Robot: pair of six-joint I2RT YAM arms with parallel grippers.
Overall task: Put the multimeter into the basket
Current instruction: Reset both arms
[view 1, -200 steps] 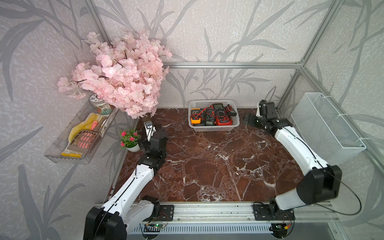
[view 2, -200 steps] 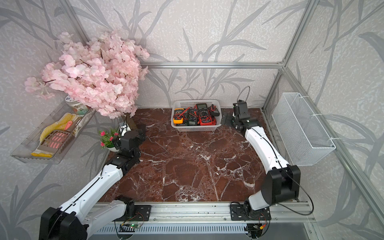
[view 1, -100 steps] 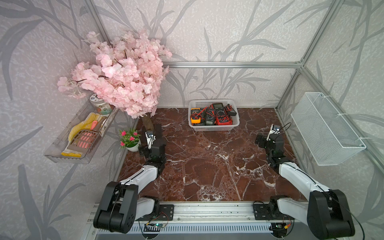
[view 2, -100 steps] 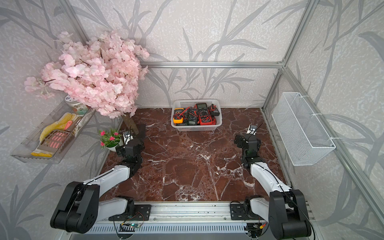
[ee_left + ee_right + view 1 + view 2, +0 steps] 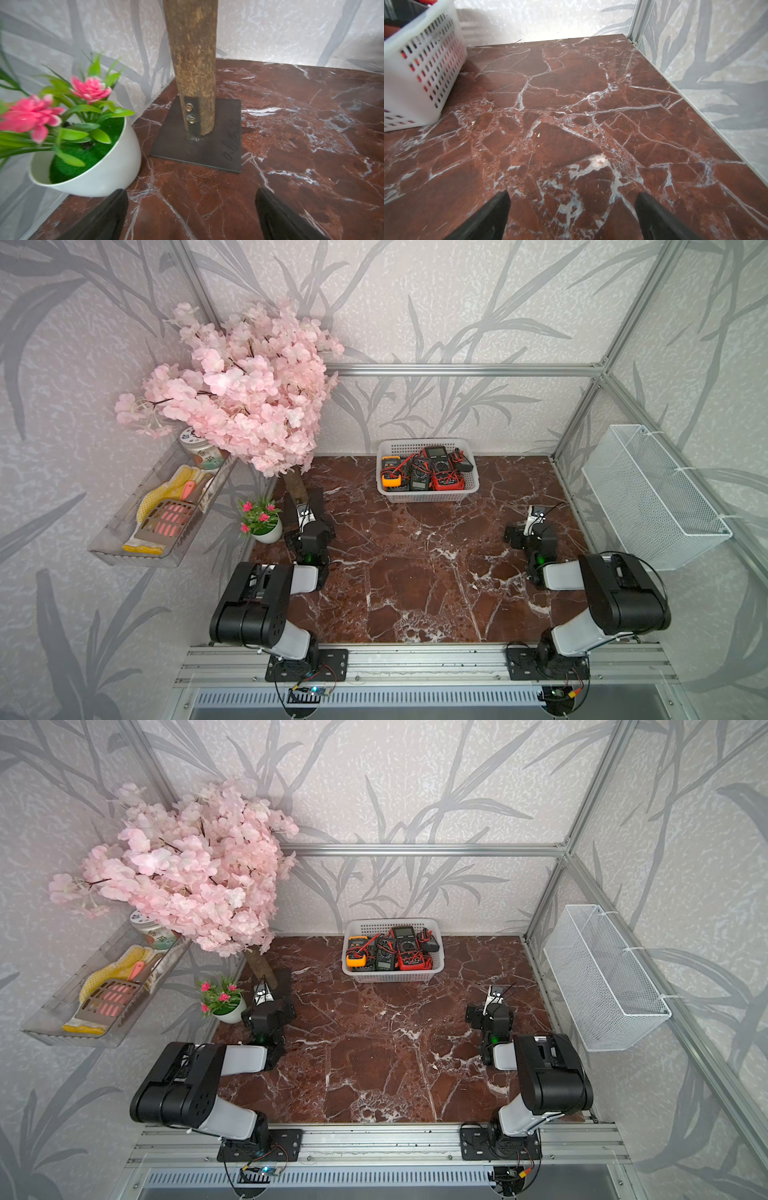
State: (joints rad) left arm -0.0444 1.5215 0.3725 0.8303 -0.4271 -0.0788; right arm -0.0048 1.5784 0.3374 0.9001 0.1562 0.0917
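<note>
Grey leaf-patterned wallpaper (image 5: 478, 294) on every side, edged by aluminium bars (image 5: 457, 369). Red-brown, white-veined marble tabletop (image 5: 415, 580) at centre. Pink blossom tree (image 5: 249, 398) upper left, clear tray (image 5: 137, 562) left, white wire-mesh bin (image 5: 648, 506) right. Soft, even light.

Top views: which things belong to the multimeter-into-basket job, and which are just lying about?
Job in hand:
- basket, on the table by the back wall
- multimeters, lying inside it
- left gripper, open and empty
- right gripper, open and empty

Lying about:
- blossom tree
- potted plant
- clear tray, on the side wall
- wire-mesh bin
</note>
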